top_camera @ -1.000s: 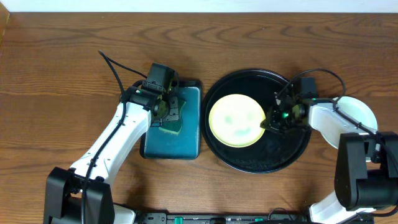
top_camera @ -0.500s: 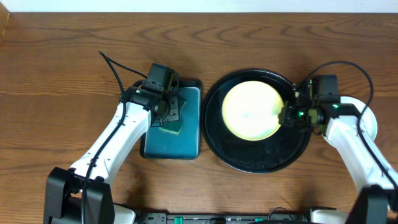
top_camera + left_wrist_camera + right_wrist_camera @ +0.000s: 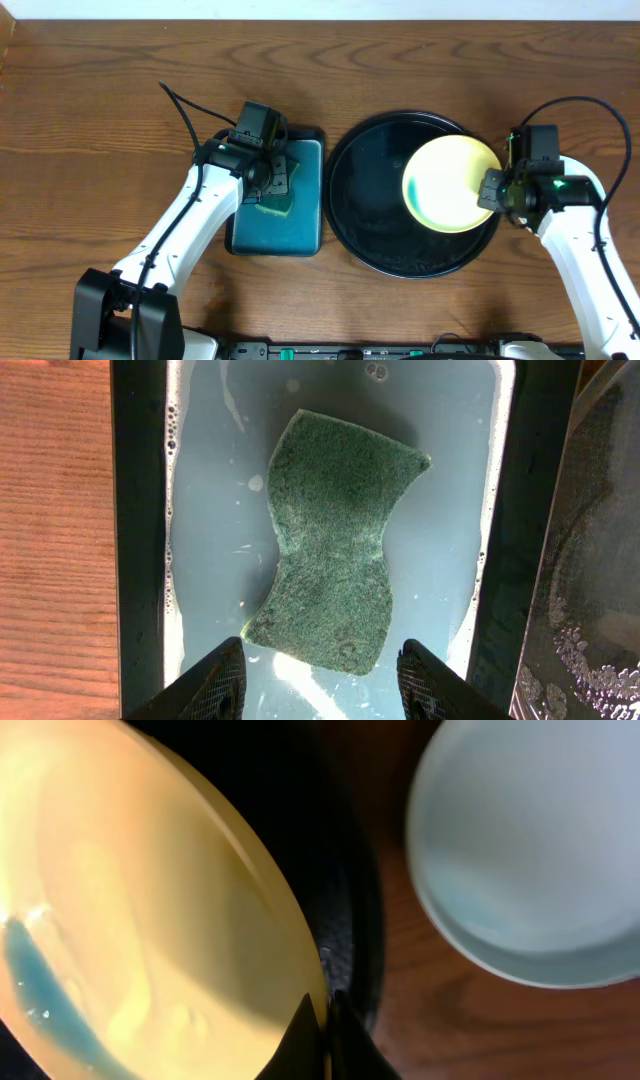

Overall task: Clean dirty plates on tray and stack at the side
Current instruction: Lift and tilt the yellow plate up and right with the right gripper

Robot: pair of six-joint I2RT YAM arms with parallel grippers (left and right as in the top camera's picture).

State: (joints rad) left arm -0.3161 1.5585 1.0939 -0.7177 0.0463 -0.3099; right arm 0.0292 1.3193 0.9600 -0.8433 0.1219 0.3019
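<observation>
My right gripper [image 3: 492, 192] is shut on the right rim of the pale yellow plate [image 3: 450, 183] and holds it tilted over the right side of the round black tray [image 3: 385, 235]. In the right wrist view the yellow plate [image 3: 140, 910] fills the left, with a blue-green smear at its lower left; the jaws [image 3: 322, 1025] pinch its rim. A pale mint-white plate [image 3: 530, 850] lies on the table to the right, mostly hidden under my right arm in the overhead view [image 3: 592, 180]. My left gripper [image 3: 320, 675] is open just above a green sponge [image 3: 335, 540].
The sponge lies in soapy water in a rectangular teal tray [image 3: 300, 225] left of the black tray; it also shows in the overhead view [image 3: 278, 195]. Soap foam dots the black tray's floor [image 3: 590, 660]. Brown wooden table all round.
My right gripper has carried the yellow plate from the tray's middle to its right side, lifting and tilting it. The left arm has not moved.
</observation>
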